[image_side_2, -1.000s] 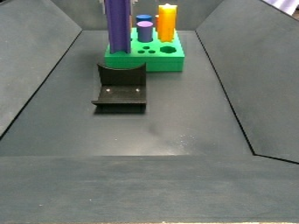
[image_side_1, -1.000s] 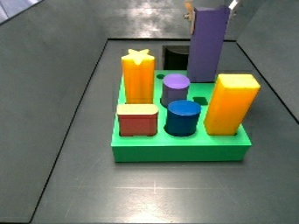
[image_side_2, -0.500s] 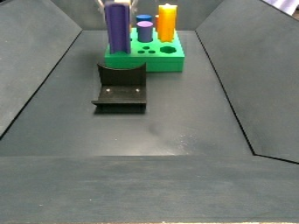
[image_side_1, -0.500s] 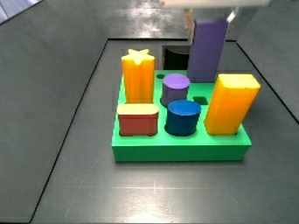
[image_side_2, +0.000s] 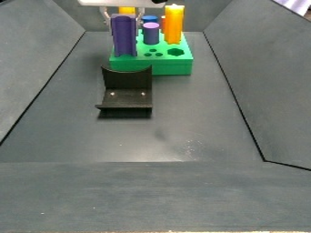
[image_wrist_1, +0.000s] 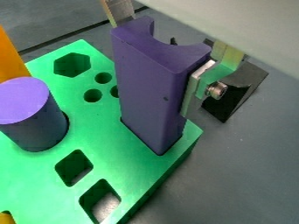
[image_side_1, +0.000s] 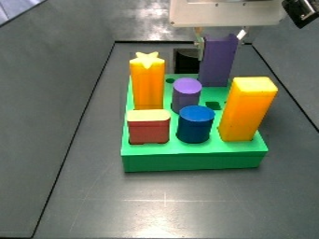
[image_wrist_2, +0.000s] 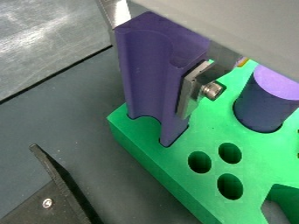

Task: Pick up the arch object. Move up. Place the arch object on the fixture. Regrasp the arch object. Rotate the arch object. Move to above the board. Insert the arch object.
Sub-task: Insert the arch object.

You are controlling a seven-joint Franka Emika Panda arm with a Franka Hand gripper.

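Arch object (image_wrist_1: 156,87): tall dark purple block, matte, flat sides w/ a concave groove down one face. It stands upright at a corner of the board (image_wrist_1: 176,171), lower end in or at a socket; seating depth can't tell. Gripper (image_side_1: 221,35) is above the board's rear edge in a side view, clenched on the arch object's upper part; a silver finger (image_wrist_2: 198,77) w/ a bolt presses flat against its side in a wrist view.

Board: thick bright green slab, smooth, w/ empty round, hex & square sockets. Purple cylinder (image_wrist_1: 28,114) stands just beside the arch object. In a side view: yellow star peg (image_side_1: 147,79), orange block (image_side_1: 247,109), red peg (image_side_1: 147,127), blue cylinder (image_side_1: 195,125) all upright in the board.

Fixture (image_side_2: 126,89): black bracket on dark floor, near the board's edge, apart from it.
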